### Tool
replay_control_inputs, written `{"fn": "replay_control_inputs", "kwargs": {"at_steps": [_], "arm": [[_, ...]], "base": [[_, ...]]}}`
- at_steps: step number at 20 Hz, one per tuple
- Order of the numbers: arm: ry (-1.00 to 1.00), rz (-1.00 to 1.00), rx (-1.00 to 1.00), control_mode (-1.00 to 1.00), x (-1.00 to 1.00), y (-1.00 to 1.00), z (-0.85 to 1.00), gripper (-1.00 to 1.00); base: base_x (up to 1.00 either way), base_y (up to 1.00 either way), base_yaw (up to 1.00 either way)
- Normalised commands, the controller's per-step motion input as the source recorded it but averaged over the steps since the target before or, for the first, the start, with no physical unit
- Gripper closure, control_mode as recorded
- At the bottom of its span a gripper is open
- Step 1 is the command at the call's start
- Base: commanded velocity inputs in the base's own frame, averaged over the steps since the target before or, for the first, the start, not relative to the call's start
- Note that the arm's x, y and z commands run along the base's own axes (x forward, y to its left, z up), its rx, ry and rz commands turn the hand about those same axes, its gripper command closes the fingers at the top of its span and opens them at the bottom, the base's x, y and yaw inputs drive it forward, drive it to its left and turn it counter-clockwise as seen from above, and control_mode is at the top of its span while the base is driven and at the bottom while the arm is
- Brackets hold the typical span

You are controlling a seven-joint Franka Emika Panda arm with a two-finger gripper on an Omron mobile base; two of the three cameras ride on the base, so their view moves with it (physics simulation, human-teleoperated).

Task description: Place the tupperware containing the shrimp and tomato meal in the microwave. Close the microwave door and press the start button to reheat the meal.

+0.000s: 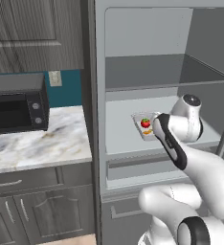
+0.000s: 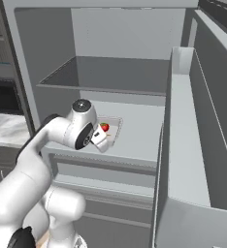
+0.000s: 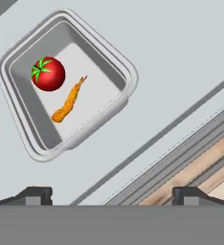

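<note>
Item: tupperware (image 3: 66, 83) on fridge shelf (image 3: 181, 57), holding tomato (image 3: 49, 73) and shrimp (image 3: 68, 100). My jaws are released, above its near rim. I'd descend squarely and pinch one wall, keeping it level.

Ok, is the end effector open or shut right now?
Open. In the hand view the end effector has its two tips far apart with nothing between them, and the tupperware lies untouched on the fridge shelf.

Whitish tupperware (image 3: 68, 81) on fridge shelf, holding 1 tomato (image 3: 49, 73), 1 shrimp (image 3: 68, 101)
</note>
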Motion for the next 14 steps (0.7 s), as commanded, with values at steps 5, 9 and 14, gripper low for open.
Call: {"fn": "replay_control_inputs", "kwargs": {"at_steps": [5,9,14], "arm": [[0.00,0.00,0.05,-1.00,0.34,-0.17,-0.21,-1.00],[0.00,0.00,0.04,-1.00,0.36,-0.17,-0.25,-1.00],[0.01,0.00,0.01,-1.00,0.40,-0.03,-0.21,-1.00]], "base": [[0.00,0.00,0.00],[0.00,0.00,0.00],[0.00,0.00,0.00]]}}
